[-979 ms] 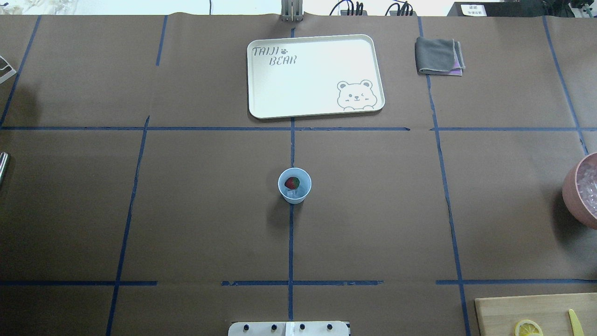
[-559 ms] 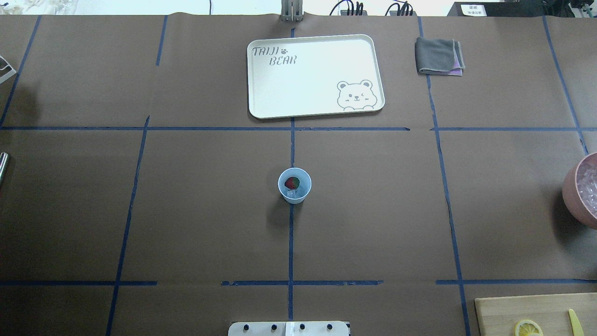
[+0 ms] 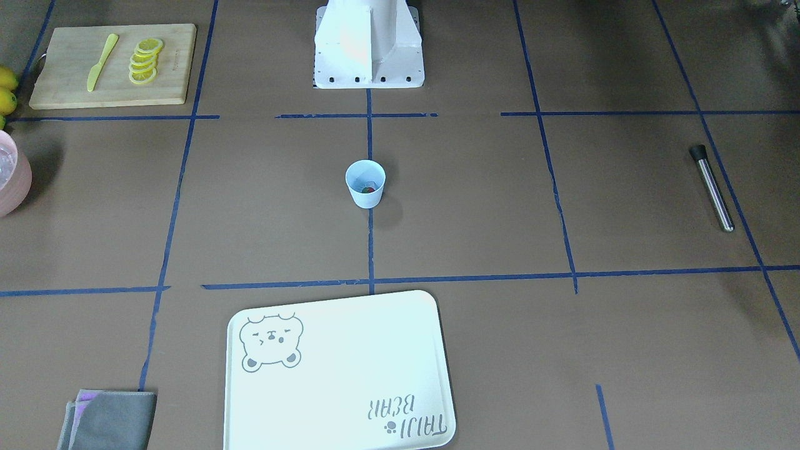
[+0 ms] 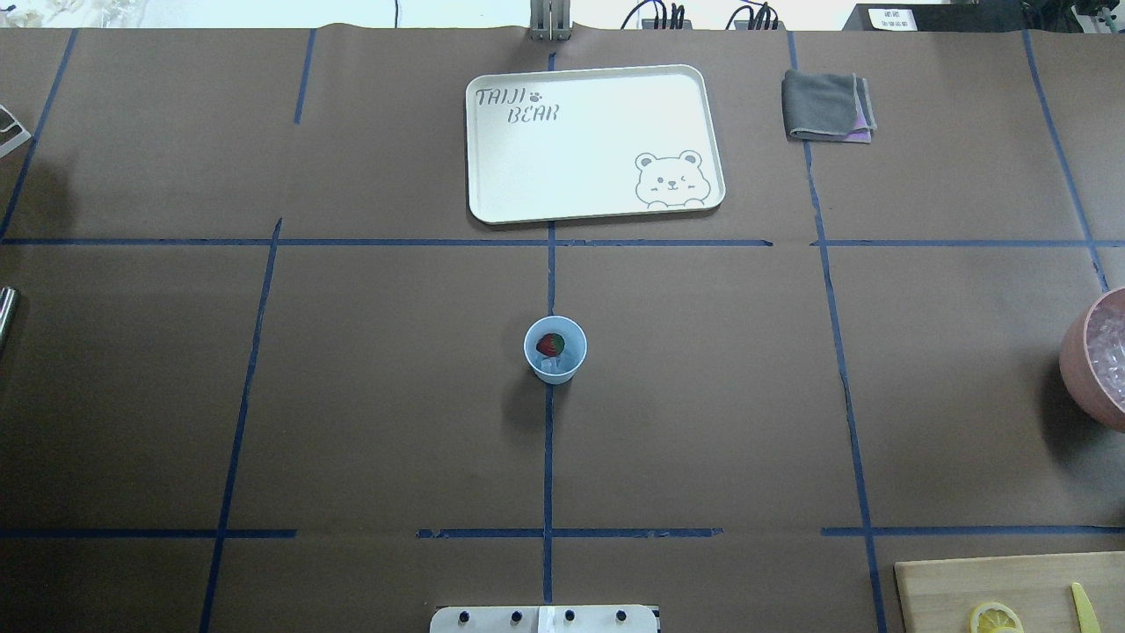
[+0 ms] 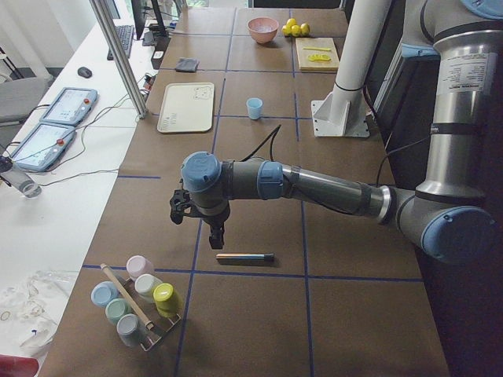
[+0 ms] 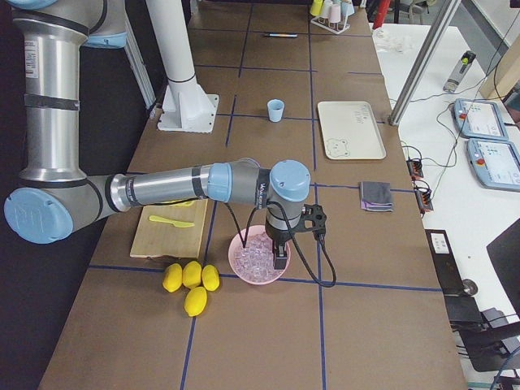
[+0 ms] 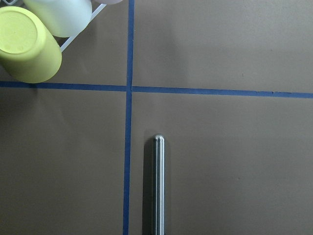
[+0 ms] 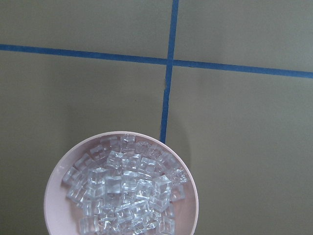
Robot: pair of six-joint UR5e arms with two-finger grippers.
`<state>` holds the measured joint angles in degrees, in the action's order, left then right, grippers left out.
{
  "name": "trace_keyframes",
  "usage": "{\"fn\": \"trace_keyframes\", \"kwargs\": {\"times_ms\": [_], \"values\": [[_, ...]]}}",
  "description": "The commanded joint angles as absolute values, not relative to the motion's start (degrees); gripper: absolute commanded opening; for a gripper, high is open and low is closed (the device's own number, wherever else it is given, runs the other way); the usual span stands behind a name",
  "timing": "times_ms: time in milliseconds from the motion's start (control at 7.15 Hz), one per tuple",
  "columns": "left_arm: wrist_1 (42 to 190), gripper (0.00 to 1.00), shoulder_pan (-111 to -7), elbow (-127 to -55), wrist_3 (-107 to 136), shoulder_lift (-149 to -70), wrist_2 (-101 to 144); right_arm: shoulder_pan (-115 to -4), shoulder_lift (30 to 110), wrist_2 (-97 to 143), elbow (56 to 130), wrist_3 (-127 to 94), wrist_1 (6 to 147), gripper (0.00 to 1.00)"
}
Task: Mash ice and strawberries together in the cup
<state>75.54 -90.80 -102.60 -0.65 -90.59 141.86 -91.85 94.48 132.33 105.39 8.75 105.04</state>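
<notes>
Cup [image 4: 555, 349] at table [image 4: 352, 396] centre, strawberry [image 4: 550, 344] and ice [image 4: 554, 362] inside.
Tray [image 4: 580, 158] beyond the cup; cloth [image 4: 826, 105] to the tray's right; bowl [image 4: 1074, 356] at the right edge.

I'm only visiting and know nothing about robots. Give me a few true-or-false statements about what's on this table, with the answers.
1. The strawberry sits inside the pale blue cup. True.
2. The metal muddler stands upright in the cup. False: the muddler lies flat on the table, well away from the cup.
3. The pink bowl holds ice cubes. True.
4. The lemon slices lie on the white tray. False: the lemon slices lie on the wooden cutting board.
5. The right gripper hangs over the cup. False: the right gripper hangs over the pink bowl.
</notes>
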Motion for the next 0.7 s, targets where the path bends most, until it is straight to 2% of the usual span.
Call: {"fn": "trace_keyframes", "kwargs": {"times_ms": [0,559], "values": [[76.4,1.00,-90.7,-104.1,-1.0,-89.9,141.6,-91.7,94.5,132.4,105.1,8.5,104.3,1.00],[76.5,1.00,-88.9,-105.6,-1.1,-89.9,141.3,-91.4,94.5,132.5,105.2,8.4,104.3,1.00]]}}
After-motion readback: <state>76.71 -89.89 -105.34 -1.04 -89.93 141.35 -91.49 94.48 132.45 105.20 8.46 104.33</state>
